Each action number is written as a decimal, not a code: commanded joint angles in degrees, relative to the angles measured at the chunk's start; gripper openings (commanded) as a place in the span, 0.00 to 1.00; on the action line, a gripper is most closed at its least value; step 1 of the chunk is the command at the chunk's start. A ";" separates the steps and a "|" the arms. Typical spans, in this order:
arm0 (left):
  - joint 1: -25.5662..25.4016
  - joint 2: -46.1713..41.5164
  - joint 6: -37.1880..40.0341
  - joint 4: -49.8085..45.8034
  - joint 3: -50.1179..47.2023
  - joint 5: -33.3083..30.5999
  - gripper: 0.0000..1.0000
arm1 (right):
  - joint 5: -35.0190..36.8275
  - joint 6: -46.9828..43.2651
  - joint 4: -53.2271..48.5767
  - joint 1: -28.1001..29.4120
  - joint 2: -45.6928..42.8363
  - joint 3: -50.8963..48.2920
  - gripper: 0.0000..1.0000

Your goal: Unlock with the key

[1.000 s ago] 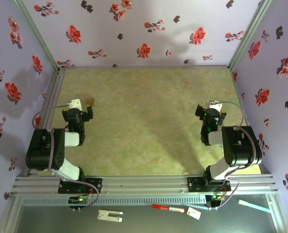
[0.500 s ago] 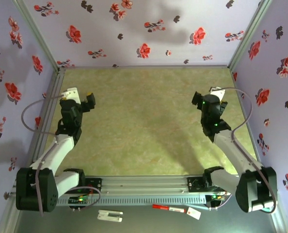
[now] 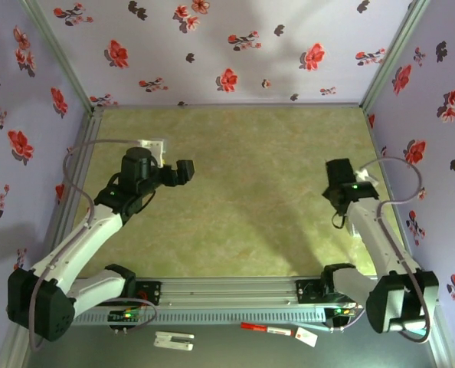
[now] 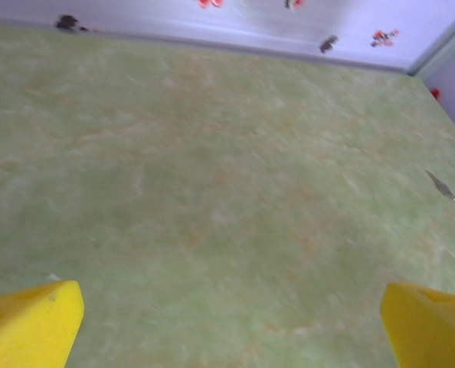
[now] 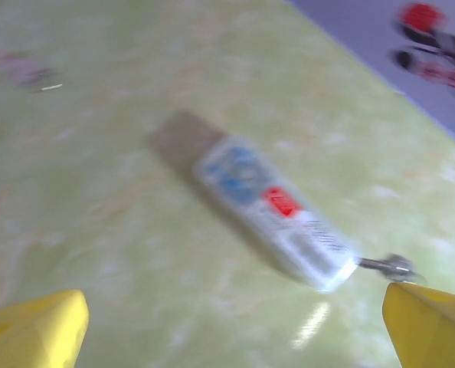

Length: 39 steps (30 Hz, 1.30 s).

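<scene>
- The right tool point(image 5: 231, 330), with yellow fingers, stands wide open and holds nothing.
- Ahead of it, toward 12 o'clock in the right wrist view, a white oblong key tag with blue and red print point(image 5: 270, 203) lies flat on the mottled green worktop point(image 5: 97, 192).
- Its long axis runs from 10 to 4 o'clock. The small metal end point(image 5: 388, 267), blurred but probably the key, points to 4 o'clock.
- The left tool point(image 4: 227, 330) is also wide open and empty.
- I judge the step to be the reach for the key. The next move calls for lowering the right tool and closing it across the narrow width of the tag.
</scene>
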 commanded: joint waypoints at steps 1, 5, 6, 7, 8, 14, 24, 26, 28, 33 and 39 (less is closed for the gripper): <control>-1.61 0.11 -1.86 -3.57 2.05 2.63 1.00 | -2.40 1.11 -5.56 -9.13 -3.91 -3.06 0.97; -2.37 1.12 -2.18 -3.41 2.70 3.99 1.00 | -5.95 -0.74 -4.04 -20.30 -5.00 -5.53 0.94; -2.52 1.34 -2.07 -3.23 2.81 4.38 1.00 | -6.93 -0.78 -3.98 -22.76 -4.66 -5.28 0.92; -2.63 1.52 -1.98 -3.27 2.96 4.49 1.00 | -6.89 -0.74 -3.94 -24.19 -4.41 -5.09 0.91; -2.72 1.60 -1.81 -3.21 3.01 4.63 1.00 | -6.04 -0.85 -3.74 -25.59 -4.19 -5.16 0.91; -2.83 1.90 -2.06 -2.37 2.16 5.24 1.00 | -13.51 -0.65 -1.09 -36.22 -2.12 -8.28 0.76; -2.96 3.63 -2.46 -1.43 1.70 6.86 1.00 | -16.16 1.93 3.04 -41.17 2.66 -12.81 0.64; -2.99 3.67 -2.48 -1.04 1.45 7.12 1.00 | -16.17 1.94 4.28 -41.81 3.81 -13.47 0.62; -3.12 3.69 -2.46 -0.81 1.26 7.14 1.00 | -16.63 1.84 5.35 -42.85 5.34 -14.27 0.60; -3.25 4.18 -2.33 -0.98 1.41 7.15 1.00 | -19.06 2.45 8.01 -44.43 7.96 -14.53 0.56; -3.51 4.76 -2.06 -0.90 1.69 7.14 1.00 | -19.62 2.54 9.70 -44.78 9.31 -13.95 0.53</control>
